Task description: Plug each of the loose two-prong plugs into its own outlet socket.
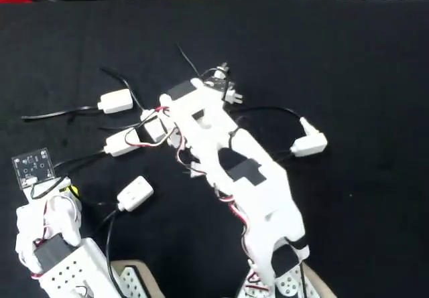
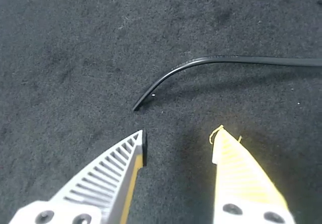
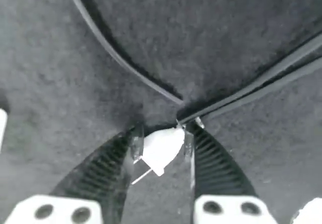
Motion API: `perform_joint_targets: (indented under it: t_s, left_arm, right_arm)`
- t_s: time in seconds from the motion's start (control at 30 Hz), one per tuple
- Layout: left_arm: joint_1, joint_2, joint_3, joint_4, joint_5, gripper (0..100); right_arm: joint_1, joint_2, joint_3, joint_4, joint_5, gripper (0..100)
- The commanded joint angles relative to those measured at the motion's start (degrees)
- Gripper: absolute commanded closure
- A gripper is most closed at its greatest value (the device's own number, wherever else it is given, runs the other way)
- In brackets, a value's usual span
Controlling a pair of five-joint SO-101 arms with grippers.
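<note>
- A black cloth table [image 1: 348, 57] spans the high view.
- The white right arm [image 1: 255, 177] runs from the lower centre of the high view up to the middle. The right gripper [image 3: 161, 136] is part open around a small white two-prong plug [image 3: 160, 151]. The right wrist view shows the plug and one metal prong, whereas the high view hardly shows the plug.
- The white left arm [image 1: 53, 244] sits in the lower left corner. In its wrist view the left gripper [image 2: 180, 133] is partly open over bare cloth, holding nothing.
- Three white oblong blocks, probably the outlet sockets, lie left of centre: the upper block [image 1: 115, 101], the middle block [image 1: 126, 141] and the lower block [image 1: 135, 193].
- Another white block, with a plug [image 1: 310, 142] in it, lies right of centre, well apart from the others.
- A thin black cable end [image 2: 151, 90] lies near the left fingertips.
</note>
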Motion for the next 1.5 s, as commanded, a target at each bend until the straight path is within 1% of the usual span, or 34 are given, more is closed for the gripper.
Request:
perform_joint_targets:
  t_s: [0.0, 0.1, 0.23, 0.33, 0.57, 0.63, 0.7, 0.73, 0.77, 0.93, 1.1, 1.23, 1.3, 1.47]
  left_arm:
    - [0.22, 0.0, 1.1, 0.0, 0.62, 78]
    - [0.22, 0.0, 1.1, -0.09, 0.62, 78]
    - [0.22, 0.0, 1.1, -0.09, 0.62, 78]
    - [0.22, 0.0, 1.1, -0.09, 0.62, 78]
    - [0.22, 0.0, 1.1, -0.09, 0.62, 78]
    - [0.22, 0.0, 1.1, -0.09, 0.62, 78]
    - [0.22, 0.0, 1.1, -0.09, 0.62, 78]
    - [0.22, 0.0, 1.1, -0.09, 0.62, 78]
    - [0.22, 0.0, 1.1, -0.09, 0.62, 78]
    - [0.22, 0.0, 1.1, -0.09, 0.62, 78]
    - [0.22, 0.0, 1.1, -0.09, 0.62, 78]
    - [0.22, 0.0, 1.1, -0.09, 0.62, 78]
    - [0.22, 0.0, 1.1, -0.18, 0.62, 78]
    - [0.22, 0.0, 1.1, -0.18, 0.62, 78]
  right_arm:
    - [-3.16, 2.59, -4.0, 5.71, -0.09, 88.5]
    - [-3.16, 2.77, -7.16, 11.08, 0.88, 88.5]
    - [-3.6, 2.86, -4.0, 11.25, 5.71, 88.6]
    - [-4.66, 2.59, 0.22, 11.34, 7.56, 88.6]
    - [-4.66, 2.77, 5.32, 11.25, 11.25, 88.6]
    - [-4.31, 2.77, 5.41, 11.25, 11.34, 90.6]
    - [-3.34, 2.77, 5.41, 11.25, 11.6, 97.5]
    - [-2.99, 2.77, 5.32, 11.25, 11.6, 99.0]
    - [-2.9, 2.77, 5.32, 11.25, 11.69, 97.5]
    - [-2.81, 2.07, 6.2, 11.6, 17.05, 98.7]
    - [-3.08, -5.41, 8.04, 11.6, 21.54, 98.7]
    - [-3.25, -17.1, 9.8, 11.6, 28.31, 98.7]
    - [-3.25, -23.87, 10.77, 11.6, 33.23, 98.7]
    - [-3.08, -38.81, 12.26, 11.52, 52.75, 98.7]
